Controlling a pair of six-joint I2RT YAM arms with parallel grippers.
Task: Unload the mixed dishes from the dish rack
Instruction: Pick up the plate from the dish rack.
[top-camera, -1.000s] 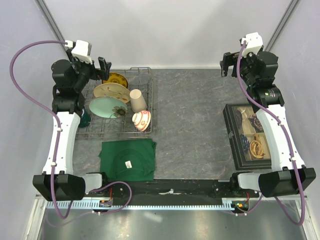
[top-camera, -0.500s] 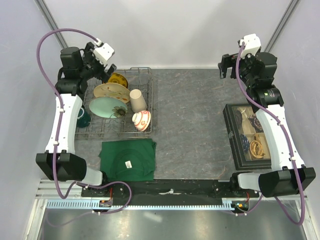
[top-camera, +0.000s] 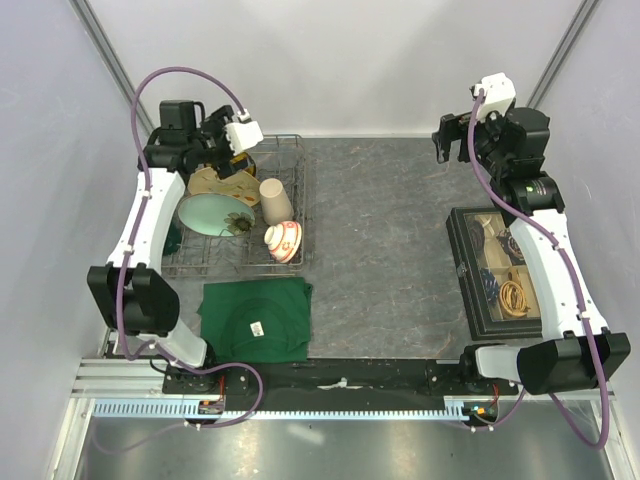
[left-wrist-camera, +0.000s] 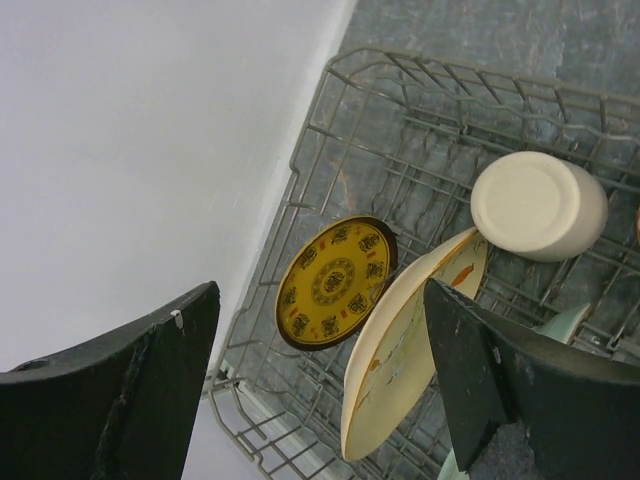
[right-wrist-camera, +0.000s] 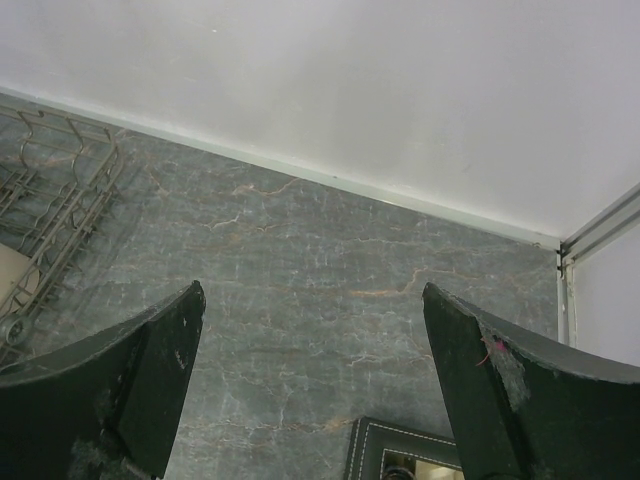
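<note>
The left gripper (left-wrist-camera: 318, 292) hangs wide open over the yellow-and-dark patterned plate (left-wrist-camera: 335, 282) in the dish rack (left-wrist-camera: 420, 120). The right gripper (right-wrist-camera: 312, 290) is wide open too. Both hold nothing.

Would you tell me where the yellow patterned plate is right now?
In the left wrist view the yellow plate stands on edge at the rack's far end by the back wall, just behind the cream plate.
</note>
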